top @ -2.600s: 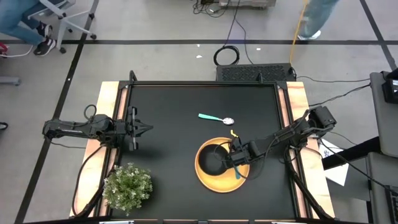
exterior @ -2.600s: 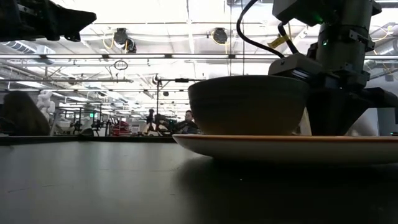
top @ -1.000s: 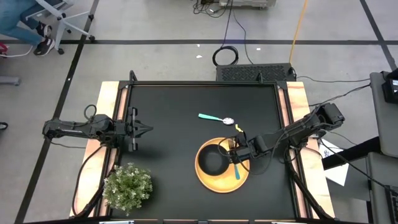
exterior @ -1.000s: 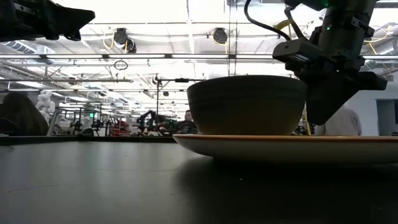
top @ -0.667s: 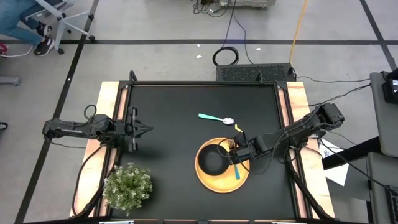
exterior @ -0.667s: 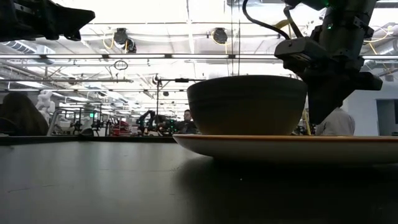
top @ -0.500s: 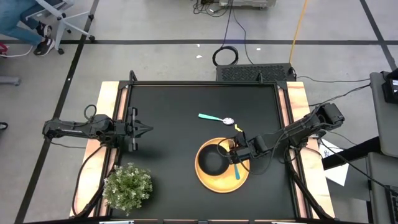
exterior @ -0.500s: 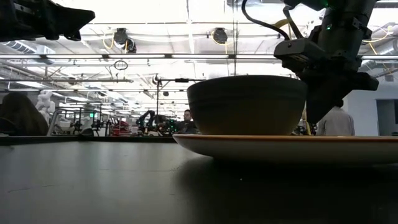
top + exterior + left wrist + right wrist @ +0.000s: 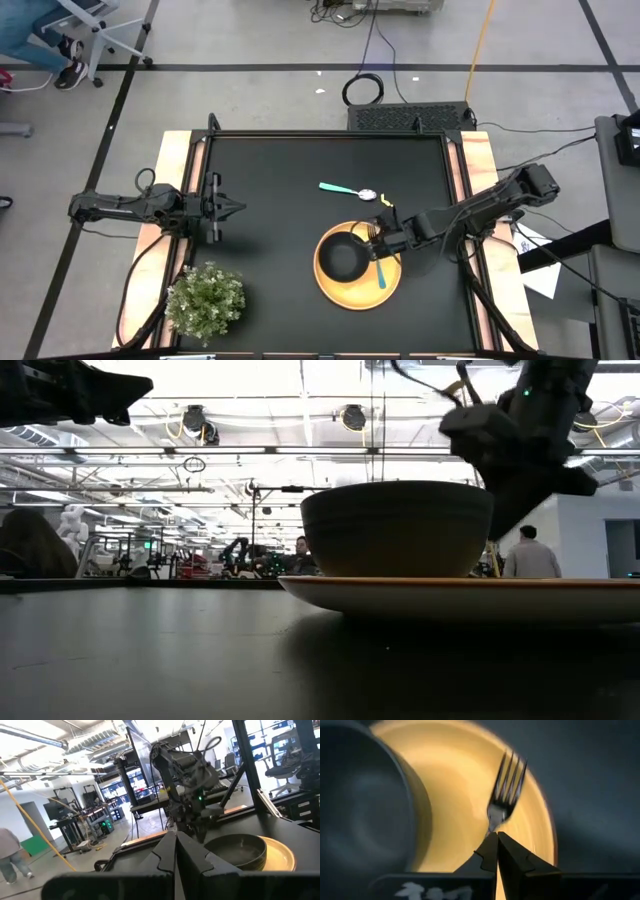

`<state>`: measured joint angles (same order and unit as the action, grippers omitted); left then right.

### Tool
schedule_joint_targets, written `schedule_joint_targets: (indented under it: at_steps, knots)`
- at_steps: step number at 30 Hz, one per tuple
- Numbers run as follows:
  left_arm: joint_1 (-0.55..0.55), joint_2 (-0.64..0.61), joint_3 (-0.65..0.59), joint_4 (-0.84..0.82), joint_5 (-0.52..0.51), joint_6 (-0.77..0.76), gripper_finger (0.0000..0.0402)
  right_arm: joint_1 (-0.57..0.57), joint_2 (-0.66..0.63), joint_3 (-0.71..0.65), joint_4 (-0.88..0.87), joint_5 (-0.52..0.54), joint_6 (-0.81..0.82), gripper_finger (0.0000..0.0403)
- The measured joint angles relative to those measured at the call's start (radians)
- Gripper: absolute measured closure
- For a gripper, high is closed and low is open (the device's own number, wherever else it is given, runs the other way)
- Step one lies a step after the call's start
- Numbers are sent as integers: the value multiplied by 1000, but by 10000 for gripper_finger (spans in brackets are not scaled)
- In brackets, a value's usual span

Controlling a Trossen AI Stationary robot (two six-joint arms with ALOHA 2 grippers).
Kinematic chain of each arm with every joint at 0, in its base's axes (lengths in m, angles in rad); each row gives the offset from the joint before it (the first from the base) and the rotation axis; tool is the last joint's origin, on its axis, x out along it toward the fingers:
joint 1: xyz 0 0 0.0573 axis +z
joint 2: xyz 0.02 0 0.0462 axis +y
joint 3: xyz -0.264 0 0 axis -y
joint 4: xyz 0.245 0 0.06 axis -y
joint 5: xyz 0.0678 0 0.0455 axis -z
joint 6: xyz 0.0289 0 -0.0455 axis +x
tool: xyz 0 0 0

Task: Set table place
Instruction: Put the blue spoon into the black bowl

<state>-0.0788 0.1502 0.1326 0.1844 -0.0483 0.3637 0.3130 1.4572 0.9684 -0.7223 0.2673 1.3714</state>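
Left pincer [image 9: 238, 208] waits well left of the plate [image 9: 335, 285], over the black surface [image 9: 280, 170], fingers closed on nothing. Plate sits on the surface with the black bowl [image 9: 343, 259] in its left half and the fork [image 9: 379, 258] on its right rim, tines toward the far edge. Right pincer [image 9: 378, 232] hangs closed just above the fork's tines, empty. Spoon [image 9: 347, 190] lies on the surface beyond the plate.

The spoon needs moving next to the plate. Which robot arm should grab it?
Probably the right. Its gripper hangs over the plate, near the spoon. The left gripper waits across the table.
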Motion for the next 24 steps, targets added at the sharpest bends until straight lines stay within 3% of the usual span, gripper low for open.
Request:
schedule_joint_targets:
  at_steps: [5,13,17,21,24]
  knots:
    - [0,0,0,0,-5,0,382,3,-117,0,-58,148,-25,403]
    - [0,0,0,1,-5,0,382,46,-266,0,-75,461,-271,403]
    - [0,0,0,6,-5,-1,382,56,-300,-1,-33,501,-467,403]
    - [0,0,0,6,-5,-1,382,75,-350,-76,156,568,-717,403]
    - [0,0,0,8,-5,-1,382,74,-413,-194,386,561,-875,403]
